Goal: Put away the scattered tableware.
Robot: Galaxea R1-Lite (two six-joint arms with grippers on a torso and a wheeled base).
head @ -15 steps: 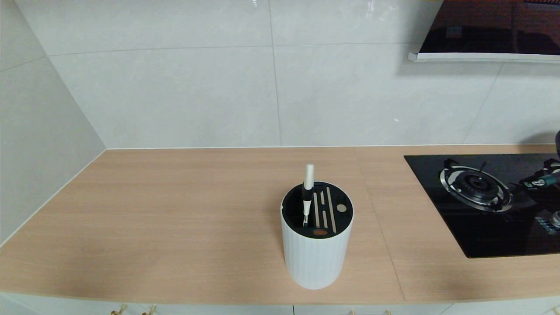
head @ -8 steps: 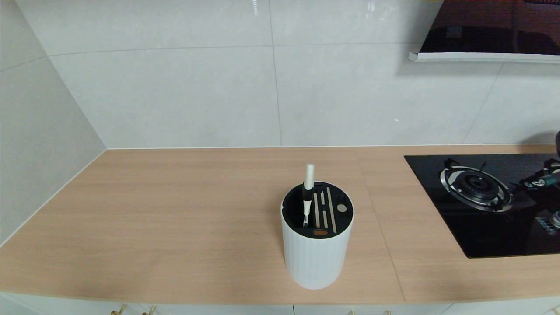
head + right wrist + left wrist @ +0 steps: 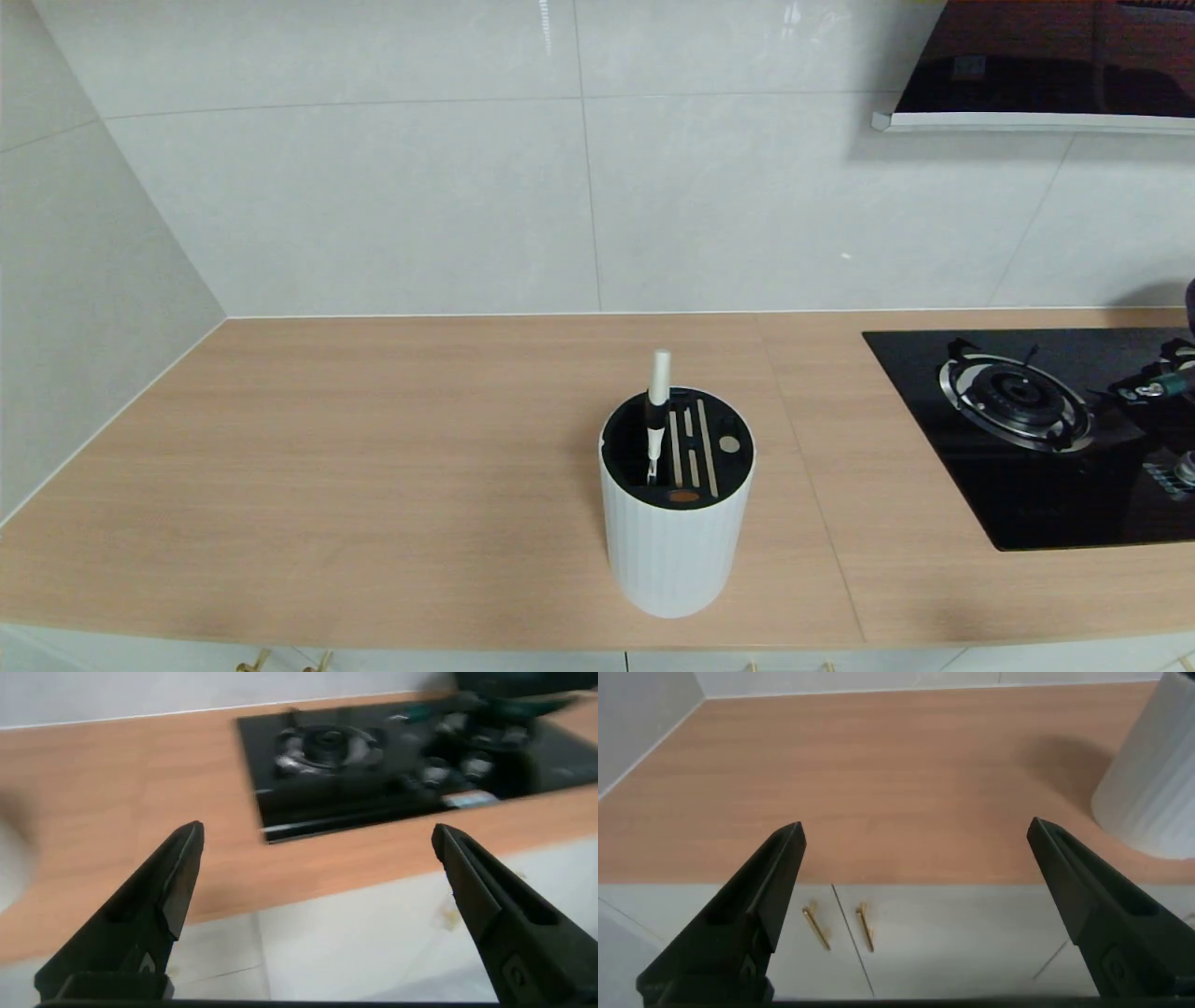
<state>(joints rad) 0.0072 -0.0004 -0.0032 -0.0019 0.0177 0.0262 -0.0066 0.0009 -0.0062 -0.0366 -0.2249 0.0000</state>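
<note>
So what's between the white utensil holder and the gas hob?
Only bare wooden countertop, crossed by a joint line, separates the utensil holder and the gas hob in the head view.

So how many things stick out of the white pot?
1: a white-handled fork stands in the left compartment of the holder. Shorter ones could hide inside.
</note>
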